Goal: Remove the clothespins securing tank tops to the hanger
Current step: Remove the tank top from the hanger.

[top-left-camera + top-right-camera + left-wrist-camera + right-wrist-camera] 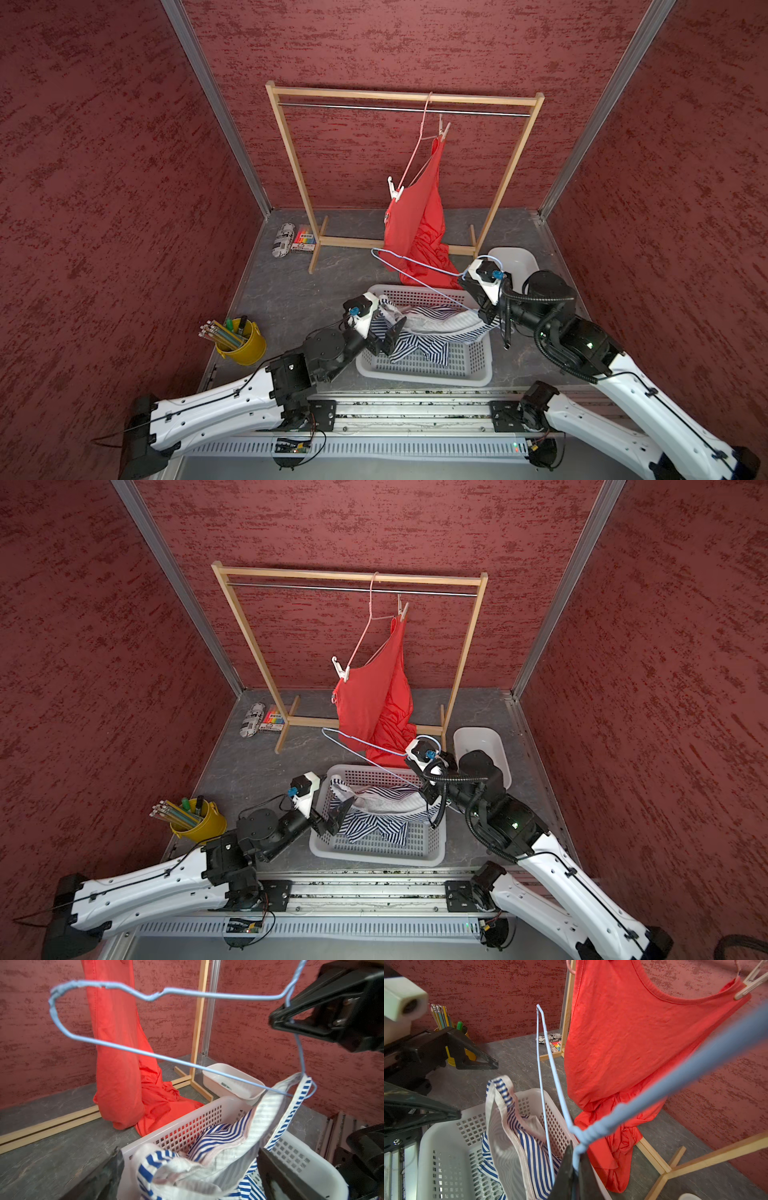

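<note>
Spread wide over the white basket [419, 381], the left gripper [478, 1089] grips nothing. Right gripper [279, 1020] is clamped on the blue wire hanger [145, 1055] at its twisted neck. The striped tank top [419, 347] trails from that hanger into the basket. On the wooden rack [291, 158], a white clothespin [395, 192] and a beige clothespin [444, 129] pin the orange-red tank top [411, 216] to a pink hanger [413, 156].

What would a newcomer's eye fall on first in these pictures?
The orange-red tank top hangs bright on the wooden rack at the back. Then the right hand, shut on a blue wire hanger, from which the striped tank top trails into the white basket.
</note>
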You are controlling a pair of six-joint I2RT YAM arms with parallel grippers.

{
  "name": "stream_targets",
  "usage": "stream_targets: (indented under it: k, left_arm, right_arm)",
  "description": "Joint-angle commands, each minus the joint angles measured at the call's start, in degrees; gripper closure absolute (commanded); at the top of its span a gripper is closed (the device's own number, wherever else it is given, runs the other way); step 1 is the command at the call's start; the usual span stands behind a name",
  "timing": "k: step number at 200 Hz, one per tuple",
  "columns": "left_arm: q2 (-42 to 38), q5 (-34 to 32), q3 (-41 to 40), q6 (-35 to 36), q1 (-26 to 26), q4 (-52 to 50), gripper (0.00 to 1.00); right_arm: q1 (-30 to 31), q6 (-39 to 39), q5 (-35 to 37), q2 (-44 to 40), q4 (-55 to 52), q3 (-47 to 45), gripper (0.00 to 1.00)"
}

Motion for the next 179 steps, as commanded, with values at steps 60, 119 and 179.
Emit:
stream_targets:
  k: [60,119,179]
  left_arm:
    - [6.0,-7.1,7.7,5.9,-10.5,-3.4,0.01]
    - [-3.3,-3.0,14.2,29.7,-9.3,-4.5,0.0]
    - [8.4,22.2,28.1,34.4,6.5,-21.0,0.0]
  right_arm:
    - [-0.3,-0.6,-2.4,-1.4,2.6,0.1,1.0]
    - [-0.3,-4.6,-8.1,-1.5,-0.4,-1.1,1.0]
    - [-0.3,-11.9,-16.0,1.0,-3.9,0.1,1.0]
